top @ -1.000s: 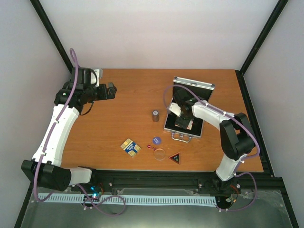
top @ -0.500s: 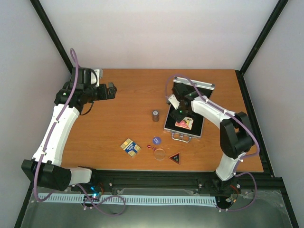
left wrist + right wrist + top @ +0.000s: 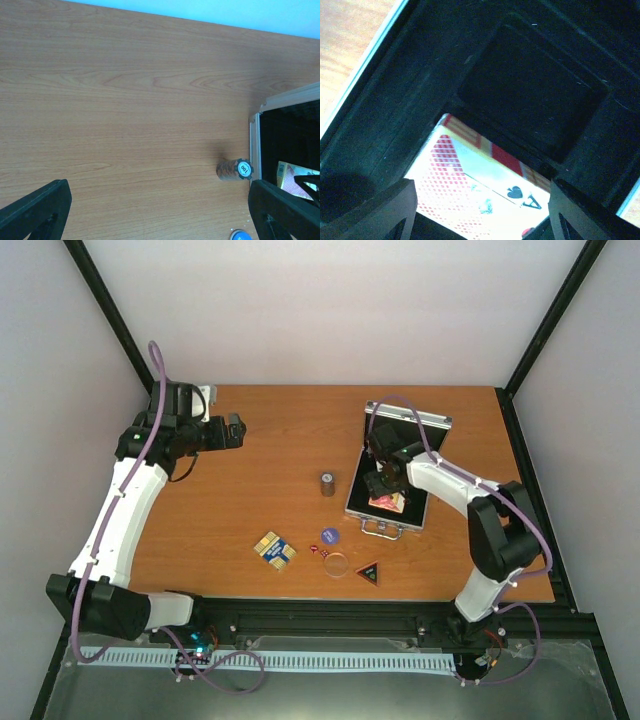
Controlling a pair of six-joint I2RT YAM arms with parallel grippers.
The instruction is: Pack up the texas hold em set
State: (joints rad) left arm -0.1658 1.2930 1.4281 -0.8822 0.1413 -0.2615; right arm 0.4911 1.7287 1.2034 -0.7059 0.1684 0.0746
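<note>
Wood table (image 3: 270,450): right pincer (image 3: 482,190) gapes empty over red deck (image 3: 452,167); left pincer (image 3: 157,190) likewise.

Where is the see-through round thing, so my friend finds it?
Find the open silver case on the right side of the wooden table. In the cluster in front of its handle, the clear disc lies beside the black triangle, nearer the front edge than the blue chip. Only it lets the wood show through.

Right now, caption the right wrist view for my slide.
Open fingers hover over the red card deck inside the black-lined case.
</note>
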